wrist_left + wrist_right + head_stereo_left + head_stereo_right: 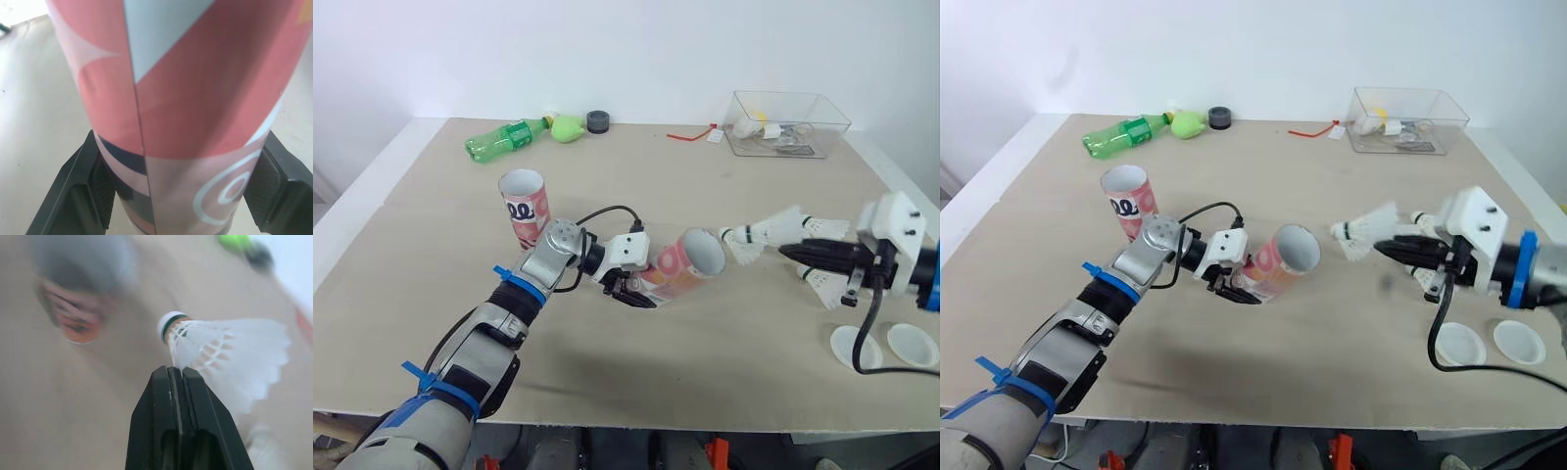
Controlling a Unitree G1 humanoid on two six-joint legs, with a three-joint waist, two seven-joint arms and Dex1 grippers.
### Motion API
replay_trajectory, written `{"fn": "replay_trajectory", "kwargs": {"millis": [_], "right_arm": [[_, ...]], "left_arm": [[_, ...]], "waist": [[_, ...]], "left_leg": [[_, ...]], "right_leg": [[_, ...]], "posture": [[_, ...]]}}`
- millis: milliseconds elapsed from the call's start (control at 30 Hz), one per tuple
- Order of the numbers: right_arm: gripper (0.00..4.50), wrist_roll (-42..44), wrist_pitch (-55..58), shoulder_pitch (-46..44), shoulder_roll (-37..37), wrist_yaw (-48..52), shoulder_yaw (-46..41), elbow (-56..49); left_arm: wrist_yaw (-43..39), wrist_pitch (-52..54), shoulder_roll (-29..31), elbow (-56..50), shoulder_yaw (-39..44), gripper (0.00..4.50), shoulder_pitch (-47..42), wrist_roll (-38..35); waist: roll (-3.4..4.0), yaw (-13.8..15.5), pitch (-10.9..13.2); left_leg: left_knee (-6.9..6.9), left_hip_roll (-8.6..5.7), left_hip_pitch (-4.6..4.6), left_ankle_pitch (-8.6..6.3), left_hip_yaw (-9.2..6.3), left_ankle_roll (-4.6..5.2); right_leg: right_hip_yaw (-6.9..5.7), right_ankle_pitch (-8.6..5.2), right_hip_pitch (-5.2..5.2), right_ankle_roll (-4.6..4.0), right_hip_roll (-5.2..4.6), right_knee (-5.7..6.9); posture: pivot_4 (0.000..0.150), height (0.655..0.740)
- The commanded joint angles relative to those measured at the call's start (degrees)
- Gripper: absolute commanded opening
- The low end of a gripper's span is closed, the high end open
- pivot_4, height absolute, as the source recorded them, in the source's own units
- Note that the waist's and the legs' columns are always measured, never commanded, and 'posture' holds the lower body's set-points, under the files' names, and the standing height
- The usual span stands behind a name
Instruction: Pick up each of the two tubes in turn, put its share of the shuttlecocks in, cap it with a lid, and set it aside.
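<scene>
My left gripper (631, 287) is shut on a pink patterned tube (683, 264), holding it tilted just above the table with its open mouth facing right. In the left wrist view its black pads (104, 187) press both sides of the tube (171, 98). A second pink tube (524, 206) stands upright behind my left arm. My right gripper (795, 252) is shut on a white shuttlecock (762, 233), whose cork points at the tube's mouth a short gap away. Another shuttlecock (822, 285) lies below that gripper. Two white lids (857, 348) (913, 344) lie near the front right edge.
A green plastic bottle (504, 139), a light green object (568, 127) and a black cap (598, 121) sit along the far edge. A clear plastic box (786, 122) with small items stands at the back right, with a red strip (690, 135) beside it.
</scene>
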Motion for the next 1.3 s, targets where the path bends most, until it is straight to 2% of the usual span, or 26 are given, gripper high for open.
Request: {"fn": "replay_trajectory", "kwargs": {"millis": [33,233,400,533,867,1033,1300], "right_arm": [[0.06,-2.76,-5.14,-4.99,-1.86,2.84,3.73,-1.04],[0.06,-4.71,-8.24,-14.09,-1.69,5.44,9.58,-0.36],[0.06,-5.02,-8.29,-17.89,-1.90,6.66,10.20,2.24],[0.06,-6.46,-9.64,-18.48,-3.40,9.04,11.07,2.80],[0.06,-7.53,-10.47,-18.69,-1.14,10.35,14.99,0.33],[0.06,-9.88,-12.41,-19.08,1.24,9.95,18.47,0.17],[0.06,-13.77,-14.01,-20.42,4.98,9.54,21.67,2.22]], "left_arm": [[-0.59,2.83,-0.14,1.60,-0.69,2.99,-0.81,0.70],[-1.82,5.22,-0.01,1.00,-0.32,2.99,-2.19,0.53],[-2.19,4.94,0.50,1.10,-1.11,2.99,-2.28,1.57],[-4.27,6.11,1.74,-0.12,-2.12,2.99,-3.06,2.01],[-7.76,9.00,2.68,-1.35,-3.17,2.99,-7.55,2.04],[-6.57,9.09,2.27,-1.43,-3.84,2.99,-7.36,3.24],[0.26,7.31,1.50,-0.88,-3.00,2.99,-7.90,5.56]], "waist": [[-0.06,0.06,0.03],[-0.07,0.00,0.06],[-0.10,-0.01,0.09],[-0.10,-0.09,0.09],[-0.07,-0.91,0.20],[-0.08,-1.09,0.22],[-0.09,-1.07,0.23]], "left_leg": [[0.01,-0.01,-0.02,0.00,-0.02,0.00],[0.08,-0.04,-0.37,-0.02,0.03,0.02],[0.07,-0.03,-0.38,-0.02,-0.05,0.01],[0.06,-0.02,-0.39,-0.03,-0.05,0.01],[0.04,0.02,-0.42,-0.03,-0.06,-0.02],[0.04,0.01,-0.43,-0.03,-0.06,-0.02],[0.21,-0.03,-0.43,-0.02,-0.07,-0.03]], "right_leg": [[0.00,0.01,-0.03,0.02,0.00,0.00],[0.01,0.13,-0.25,0.11,-0.10,-0.03],[-0.27,0.13,-0.25,-0.02,-0.37,-0.03],[-0.30,0.13,-0.25,-0.05,-0.39,-0.03],[-0.33,0.10,-0.30,-0.12,-0.33,-0.01],[-0.35,0.10,-0.30,-0.11,-0.32,-0.01],[-0.33,0.19,-0.21,0.04,-0.27,0.01]], "posture": [[0.150,0.7400],[0.150,0.7400],[0.150,0.7400],[0.150,0.7400],[0.150,0.7400],[0.150,0.7400],[0.150,0.7400]]}}
